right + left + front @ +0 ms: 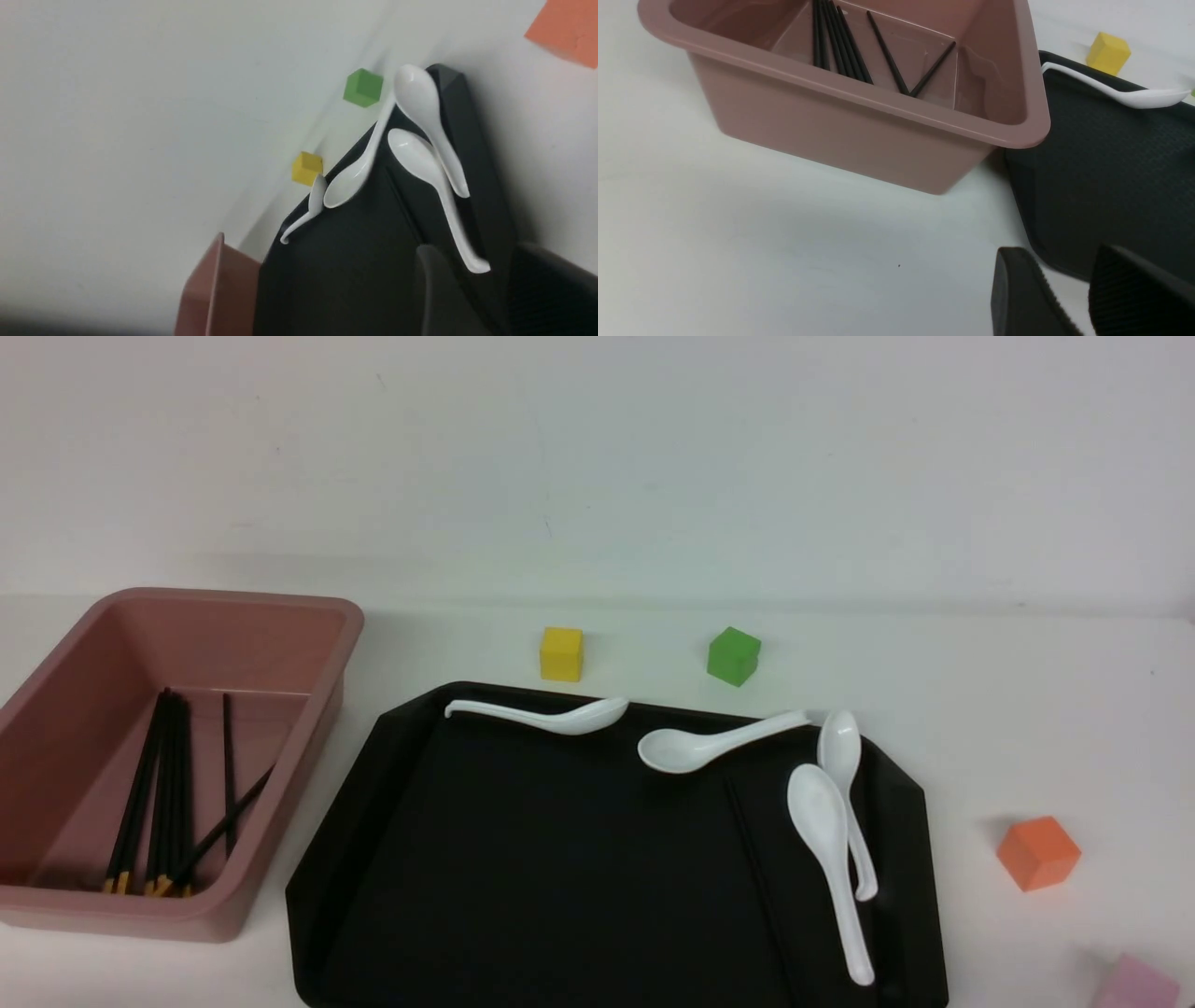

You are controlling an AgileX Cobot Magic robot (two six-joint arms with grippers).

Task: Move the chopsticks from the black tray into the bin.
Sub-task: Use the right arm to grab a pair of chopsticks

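Observation:
Several black chopsticks with yellow tips (168, 793) lie in the pink bin (233, 600) at the left, also seen in the left wrist view as chopsticks (840, 46) inside the bin (859, 98). One thin black chopstick (758, 887) lies on the black tray (560, 859), just left of the spoons and hard to make out. My left gripper (1057, 261) is open and empty over the table, between the bin and the tray's corner (1101, 177). My right gripper (474, 261) is open above the tray (345, 261), near a spoon's handle end. Neither gripper shows in the front view.
Several white spoons (826, 859) lie on the tray's back and right side. A yellow cube (561, 653) and a green cube (733, 656) stand behind the tray. An orange cube (1038, 852) and a pink block (1134, 985) sit to its right.

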